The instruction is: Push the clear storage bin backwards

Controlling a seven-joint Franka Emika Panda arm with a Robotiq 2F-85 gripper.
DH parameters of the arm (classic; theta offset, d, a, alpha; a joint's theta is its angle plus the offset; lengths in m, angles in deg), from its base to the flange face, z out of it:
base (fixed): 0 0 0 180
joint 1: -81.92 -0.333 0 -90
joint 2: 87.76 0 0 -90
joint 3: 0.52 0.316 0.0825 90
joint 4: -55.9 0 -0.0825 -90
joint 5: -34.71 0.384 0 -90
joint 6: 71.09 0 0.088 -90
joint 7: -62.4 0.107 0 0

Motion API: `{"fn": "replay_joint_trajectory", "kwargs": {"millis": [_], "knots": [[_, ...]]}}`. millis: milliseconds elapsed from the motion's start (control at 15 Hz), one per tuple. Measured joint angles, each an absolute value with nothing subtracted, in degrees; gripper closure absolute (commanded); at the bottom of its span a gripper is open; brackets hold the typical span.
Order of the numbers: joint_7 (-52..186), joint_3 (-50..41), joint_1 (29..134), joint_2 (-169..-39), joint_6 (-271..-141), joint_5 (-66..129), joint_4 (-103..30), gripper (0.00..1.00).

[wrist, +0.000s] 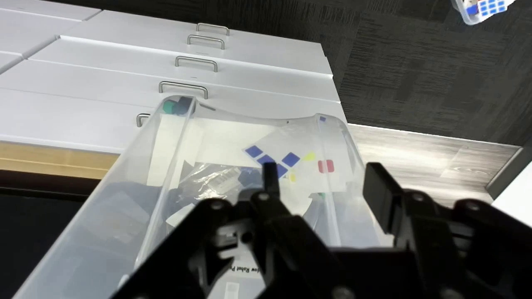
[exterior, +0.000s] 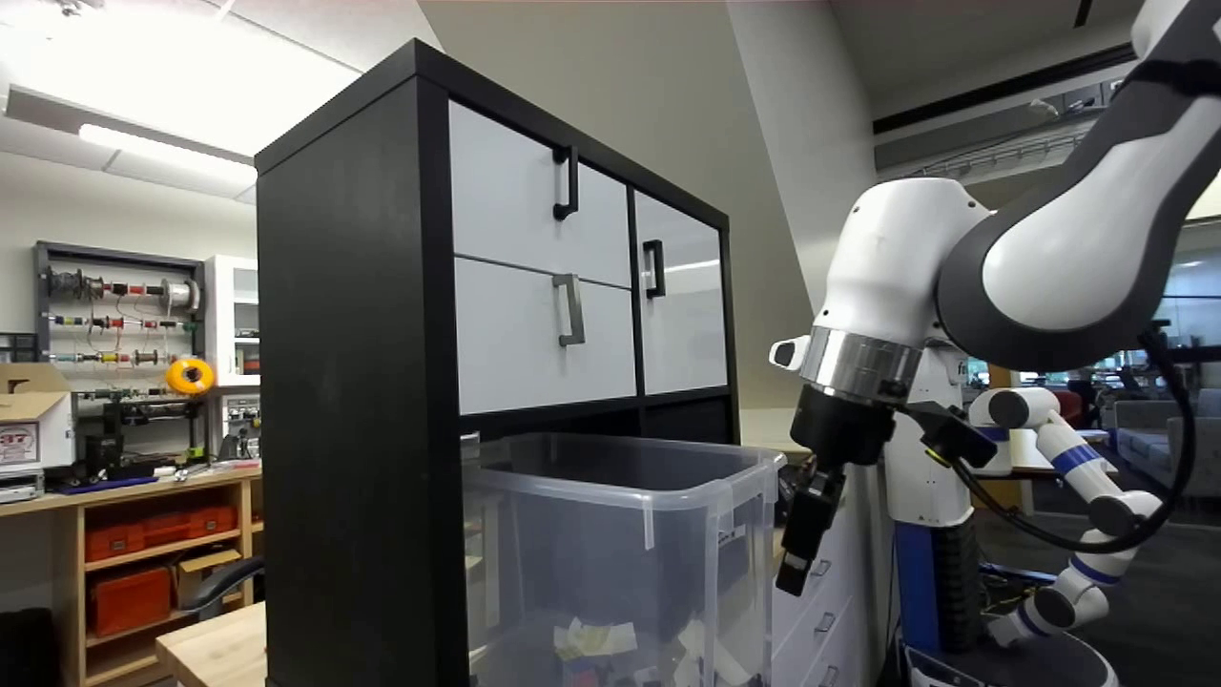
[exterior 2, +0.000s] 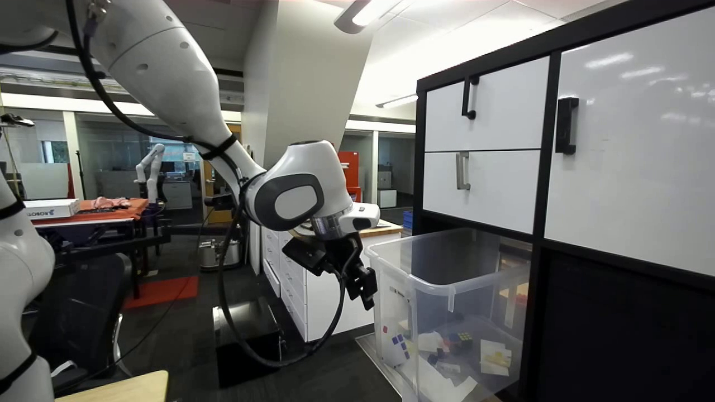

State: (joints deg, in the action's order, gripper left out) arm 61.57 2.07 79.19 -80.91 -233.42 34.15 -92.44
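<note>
When pushing the likely light, slick bin (exterior: 620, 544), press empty, wide-parted claw (wrist: 321, 176) against three-o'clock rim (exterior: 734, 483) in an exterior view.

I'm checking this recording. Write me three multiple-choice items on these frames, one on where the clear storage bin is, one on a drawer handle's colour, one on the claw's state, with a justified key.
1. Where is the clear storage bin relative to the two stacked white drawers?
A) Above them
B) Below them
C) Inside one

2. What colour is the lower drawer handle?
A) Silver-grey
B) Red
C) Green

3. What state is the claw in?
A) Shut on the bin
B) Shut on a handle
C) Open

1 B: both exterior views show the bin lower than the drawers.
2 A: it looks metallic, unlike the black upper drawer handle.
3 C: the wrist view shows its fingers apart.
</note>
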Motion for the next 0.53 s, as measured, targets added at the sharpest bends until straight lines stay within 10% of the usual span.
{"fn": "replay_joint_trajectory", "kwargs": {"millis": [267, 533], "knots": [[61.6, 2.1, 79.0, -82.4, -233.7, 35.7, -89.8, 0.98], [61.6, 2.4, 78.9, -82.8, -234.1, 36.3, -88.3, 1.00]]}}
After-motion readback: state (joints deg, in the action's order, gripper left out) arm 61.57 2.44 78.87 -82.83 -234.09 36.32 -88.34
